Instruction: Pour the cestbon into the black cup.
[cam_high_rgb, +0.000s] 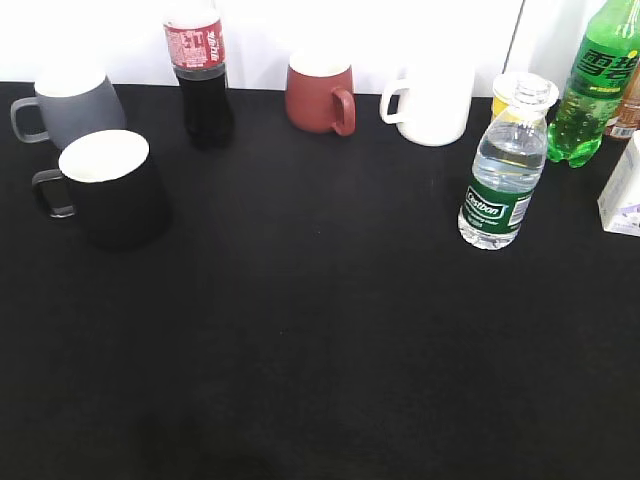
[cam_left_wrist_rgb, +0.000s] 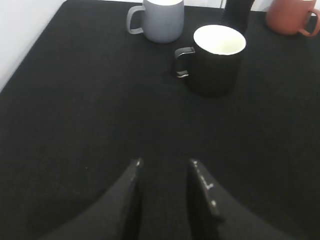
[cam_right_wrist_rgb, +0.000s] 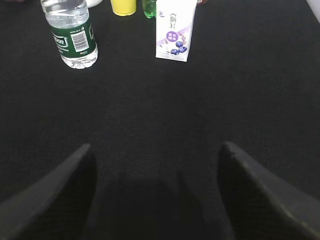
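The cestbon (cam_high_rgb: 503, 175) stands upright at the right, its cap apparently off — well apart from the black cup (cam_high_rgb: 112, 190) at far left. The left gripper (cam_left_wrist_rgb: 165, 167) is narrowly parted; the right gripper (cam_right_wrist_rgb: 156, 150) gapes wide — both empty.

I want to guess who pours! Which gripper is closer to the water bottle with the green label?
Right. The right gripper is open, with the cestbon ahead to its left. The left gripper faces the black cup across the table.

A black cloth-covered table (cam_high_rgb: 320, 350) runs back to a plain white wall (cam_high_rgb: 420, 30).
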